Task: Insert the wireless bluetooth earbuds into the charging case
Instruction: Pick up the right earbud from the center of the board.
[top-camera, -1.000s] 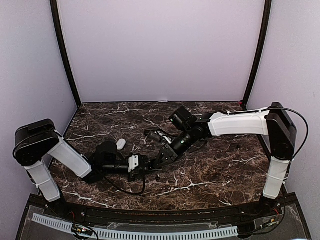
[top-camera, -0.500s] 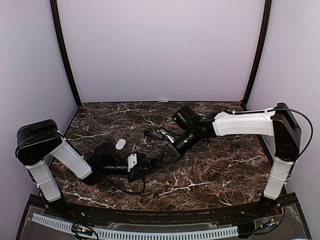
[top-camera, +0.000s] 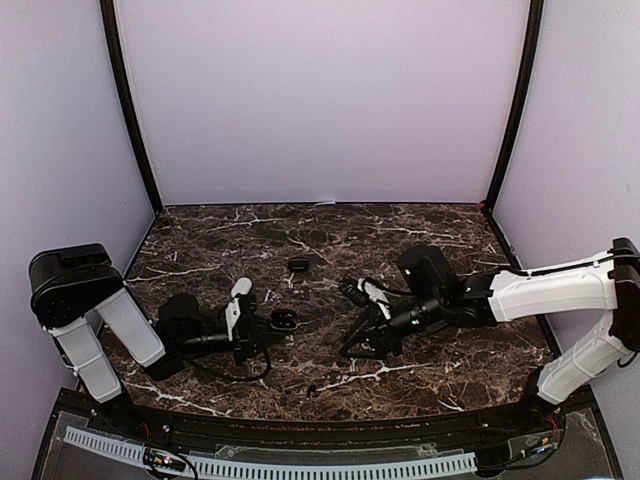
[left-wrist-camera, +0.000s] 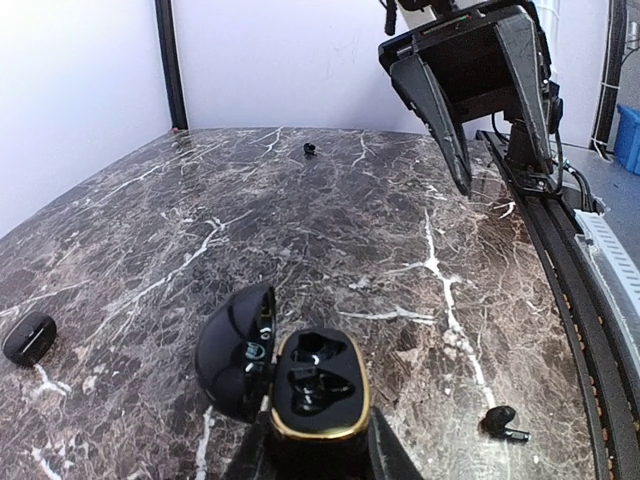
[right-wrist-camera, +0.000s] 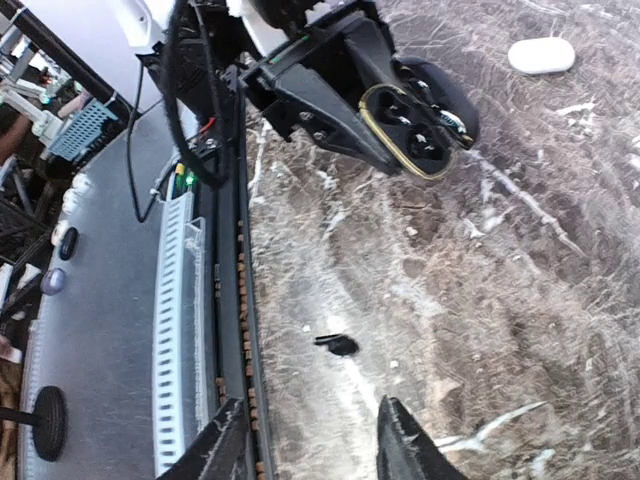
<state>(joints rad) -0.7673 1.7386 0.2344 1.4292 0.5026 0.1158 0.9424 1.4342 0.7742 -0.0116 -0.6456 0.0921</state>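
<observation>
At twelve o'clock off my empty, parted right gripper (right-wrist-camera: 312, 402): a black earbud (right-wrist-camera: 336, 345) to pinch next; left gripper (left-wrist-camera: 320, 458) clamps the charging case (left-wrist-camera: 318, 385).

No text, label, brand mark or number can be read in any view. The open black charging case (left-wrist-camera: 318, 385) and the marbled tabletop (left-wrist-camera: 300, 220) carry no marking sharp enough to make out.

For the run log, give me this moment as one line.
left gripper: holding open black charging case | right gripper: open, empty | black earbud: loose on marble table ahead of right gripper
</observation>
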